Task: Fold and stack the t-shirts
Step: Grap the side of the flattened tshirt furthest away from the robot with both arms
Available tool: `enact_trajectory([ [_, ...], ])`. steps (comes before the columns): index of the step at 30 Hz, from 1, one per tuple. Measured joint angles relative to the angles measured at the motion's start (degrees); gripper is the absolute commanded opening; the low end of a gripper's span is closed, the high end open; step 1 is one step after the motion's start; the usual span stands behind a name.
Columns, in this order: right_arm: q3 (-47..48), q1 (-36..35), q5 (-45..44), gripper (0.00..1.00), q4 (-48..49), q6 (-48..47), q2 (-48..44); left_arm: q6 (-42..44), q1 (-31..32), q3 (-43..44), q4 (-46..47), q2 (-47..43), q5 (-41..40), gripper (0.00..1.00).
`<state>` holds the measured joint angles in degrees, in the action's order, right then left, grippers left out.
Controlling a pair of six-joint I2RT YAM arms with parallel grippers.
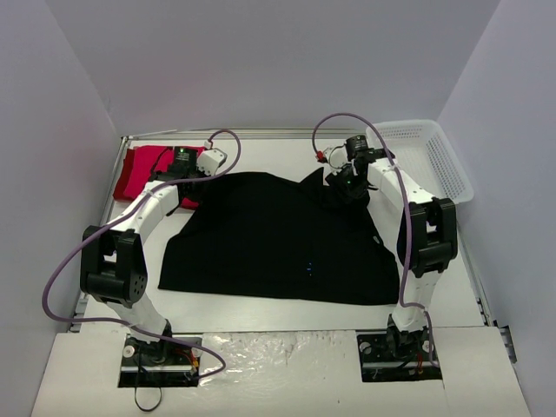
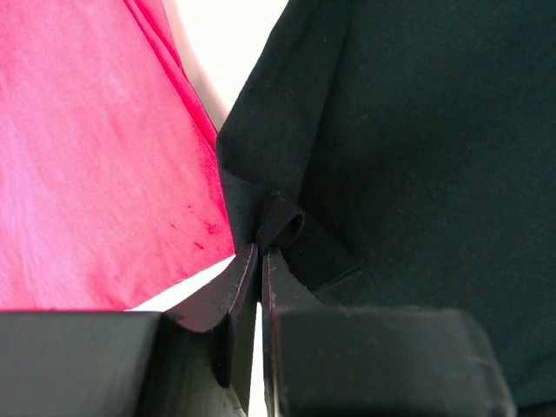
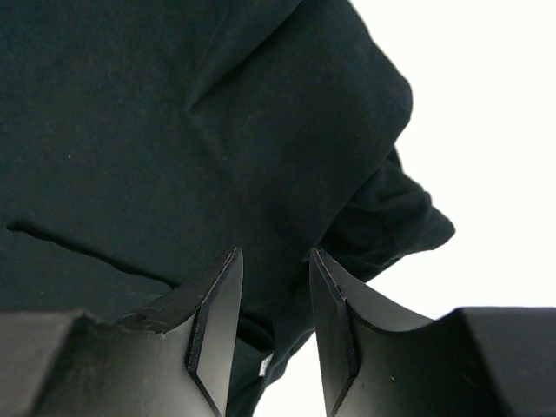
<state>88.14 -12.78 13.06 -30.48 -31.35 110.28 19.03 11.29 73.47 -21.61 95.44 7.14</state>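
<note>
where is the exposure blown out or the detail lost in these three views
Top external: soft even light, the black t-shirt a near-featureless dark mass, glare on the crinkled plastic sheet. Left wrist: the table clips to white between the red t-shirt and the black one. Right wrist: the table also pure white, the shirt's folds barely readable.

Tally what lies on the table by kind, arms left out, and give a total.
shirts: 2 (black shirt, red shirt)
basket: 1
total: 3
</note>
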Motion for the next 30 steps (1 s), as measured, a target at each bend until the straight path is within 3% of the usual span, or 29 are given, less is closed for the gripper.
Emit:
enact_trajectory([
  [12,-1.51,0.24,-0.17,0.29,-0.13,-0.28,2.86,0.0,0.0,0.0,-0.04,0.0,0.44,0.02],
  [19,-1.51,0.76,-0.17,0.0,-0.15,-0.44,3.74,0.0,0.0,0.0,-0.04,0.0,0.55,0.02],
  [30,-2.32,1.09,-0.2,0.0,-0.15,-0.39,3.72,0.0,0.0,0.0,-0.04,0.0,0.79,0.02],
])
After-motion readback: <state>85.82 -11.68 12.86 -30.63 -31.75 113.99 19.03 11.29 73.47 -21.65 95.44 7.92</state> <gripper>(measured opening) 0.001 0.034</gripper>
